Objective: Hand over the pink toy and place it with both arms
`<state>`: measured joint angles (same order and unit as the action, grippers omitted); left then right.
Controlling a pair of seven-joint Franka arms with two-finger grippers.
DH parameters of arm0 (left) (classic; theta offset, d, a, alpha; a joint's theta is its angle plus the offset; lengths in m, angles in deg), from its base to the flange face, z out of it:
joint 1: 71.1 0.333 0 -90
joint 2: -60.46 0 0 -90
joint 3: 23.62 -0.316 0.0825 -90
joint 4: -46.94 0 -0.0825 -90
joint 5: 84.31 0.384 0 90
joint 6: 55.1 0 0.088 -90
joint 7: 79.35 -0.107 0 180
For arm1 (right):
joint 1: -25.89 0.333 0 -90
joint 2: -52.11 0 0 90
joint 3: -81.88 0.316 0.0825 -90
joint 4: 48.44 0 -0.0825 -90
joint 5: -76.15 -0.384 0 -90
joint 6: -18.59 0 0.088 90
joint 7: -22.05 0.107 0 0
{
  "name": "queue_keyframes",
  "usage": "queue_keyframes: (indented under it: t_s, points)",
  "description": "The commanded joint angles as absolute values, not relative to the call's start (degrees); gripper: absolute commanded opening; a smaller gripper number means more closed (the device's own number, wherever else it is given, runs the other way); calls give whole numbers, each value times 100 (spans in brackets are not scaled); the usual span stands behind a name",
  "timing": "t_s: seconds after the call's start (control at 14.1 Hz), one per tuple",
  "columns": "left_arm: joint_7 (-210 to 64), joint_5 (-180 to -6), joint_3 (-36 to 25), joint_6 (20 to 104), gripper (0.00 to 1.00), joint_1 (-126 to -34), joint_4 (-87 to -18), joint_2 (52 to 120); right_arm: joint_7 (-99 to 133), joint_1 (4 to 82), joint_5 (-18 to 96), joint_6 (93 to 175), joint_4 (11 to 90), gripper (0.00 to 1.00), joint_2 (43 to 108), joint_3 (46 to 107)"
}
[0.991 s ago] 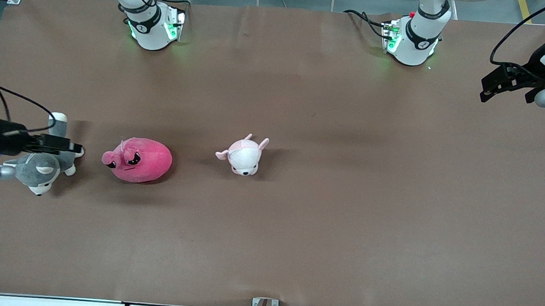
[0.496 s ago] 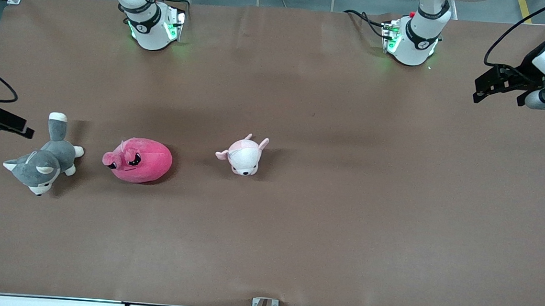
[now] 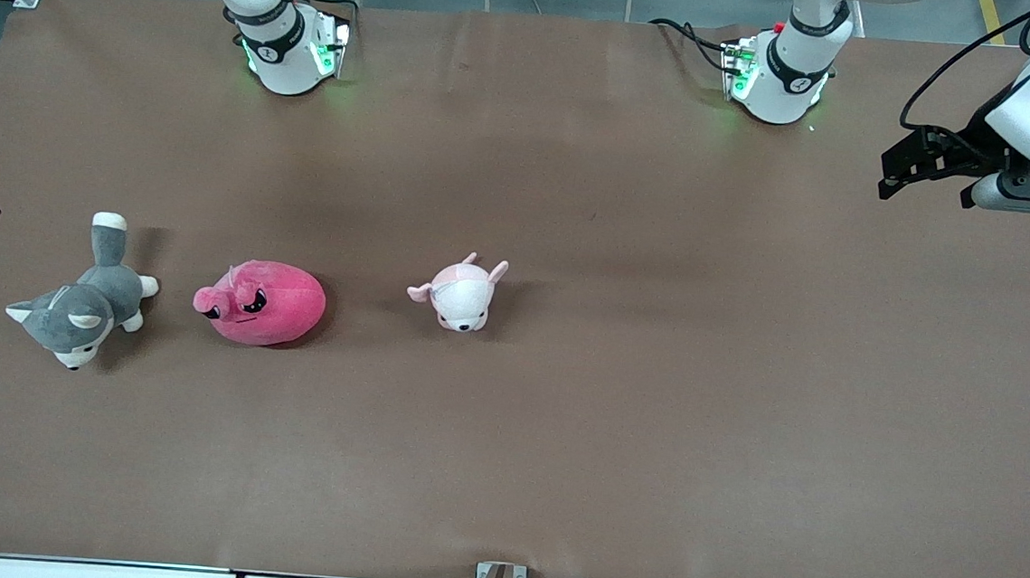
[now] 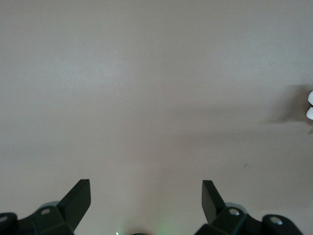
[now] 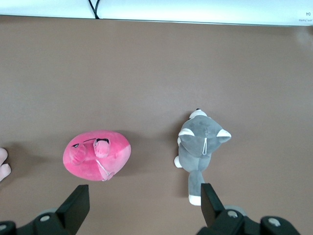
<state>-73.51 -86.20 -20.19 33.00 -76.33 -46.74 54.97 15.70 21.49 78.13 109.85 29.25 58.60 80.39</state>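
Deep-pink rounded plush pig lies on the brown table, between grey plush husky and pale-pink plush. Right gripper, spread and empty, has retreated off the husky; left gripper, spread, edges inward. Start or finish fits.

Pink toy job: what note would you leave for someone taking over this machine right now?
Left end effector: open, holding nothing, over bare table at the left arm's end.
Right end effector: open, holding nothing, at the right arm's end.
Pink toy lies on the table between a grey toy and a paler pink toy.
Done or left: unclear; this fits before pickup or after placing.
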Motion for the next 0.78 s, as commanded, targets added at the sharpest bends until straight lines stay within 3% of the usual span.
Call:
queue_keyframes:
  t_s: [0.0,0.71]
  points:
    - [-7408,-8616,-1975,3323,100,-7558,-4693,5457,2254,2176,7888,10973,3224,100,5651,8056]
    - [-7426,-8387,-2010,3340,100,-7409,-4711,5422,2293,2027,7783,11105,3215,100,5633,8056]
